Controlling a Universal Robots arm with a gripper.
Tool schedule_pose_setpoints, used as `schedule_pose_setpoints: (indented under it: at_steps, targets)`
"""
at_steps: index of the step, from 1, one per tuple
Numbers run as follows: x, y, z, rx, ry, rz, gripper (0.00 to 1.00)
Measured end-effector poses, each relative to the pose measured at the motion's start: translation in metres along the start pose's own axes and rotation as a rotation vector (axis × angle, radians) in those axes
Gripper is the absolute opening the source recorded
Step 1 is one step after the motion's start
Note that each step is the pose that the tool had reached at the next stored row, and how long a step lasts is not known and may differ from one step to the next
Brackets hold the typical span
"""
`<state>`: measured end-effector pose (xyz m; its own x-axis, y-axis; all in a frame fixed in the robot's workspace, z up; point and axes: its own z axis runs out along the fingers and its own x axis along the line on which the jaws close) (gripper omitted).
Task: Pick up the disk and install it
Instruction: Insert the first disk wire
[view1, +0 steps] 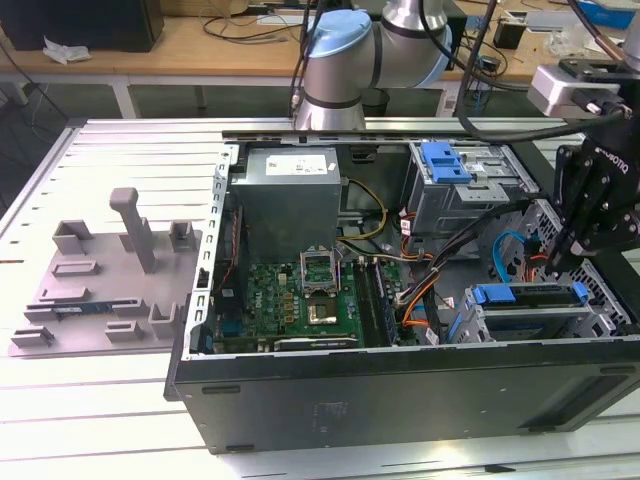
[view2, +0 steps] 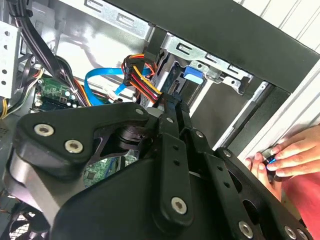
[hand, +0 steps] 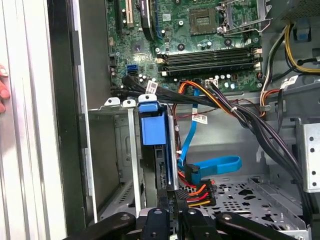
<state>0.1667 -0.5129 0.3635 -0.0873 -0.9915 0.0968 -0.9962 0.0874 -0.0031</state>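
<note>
- In the exterior view, an open computer case (view1: 400, 390) lies on a slatted table (view1: 130, 160), with a grey power supply (view1: 290, 195) and a green motherboard (view1: 290, 295) inside it.
- The disk (view1: 528, 298), with its blue carrier rail uppermost, sits in the drive cage (view1: 603, 298) at the exterior view's right end of the case.
- The black gripper (view1: 553, 262) hangs just above that cage, its tip close to the disk's edge. It is almost closed.
- A grey fixture (view1: 110, 270) stands on the table well apart, on the exterior view's left.
- In the second wrist view, the gripper (view2: 173, 102) reaches toward the disk (view2: 193, 75), which is slotted edge-on between the cage's metal plates.
- A red, yellow and orange cable bundle (view2: 142, 75) runs just beside the tip.
- A person's hand (view2: 285, 155) rests outside the case wall.
- In the first wrist view, the disk (hand: 152, 130) stands on edge in the cage (hand: 131, 150).
- The gripper (hand: 171, 197) is at the disk's dark end.
- A blue flat cable (hand: 215, 165) loops beside it, and the motherboard (hand: 200, 35) lies beyond.
</note>
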Motion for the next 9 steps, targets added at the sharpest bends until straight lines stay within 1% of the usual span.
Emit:
schedule_pose_setpoints:
  at_steps: [2, 9]
  targets:
    - [0.0013, 0.0001, 0.0001, 0.0004, -0.0031, -0.006, 0.17]
    - [0.0027, 0.003, 0.0004, 0.0022, -0.007, -0.028, 0.17]
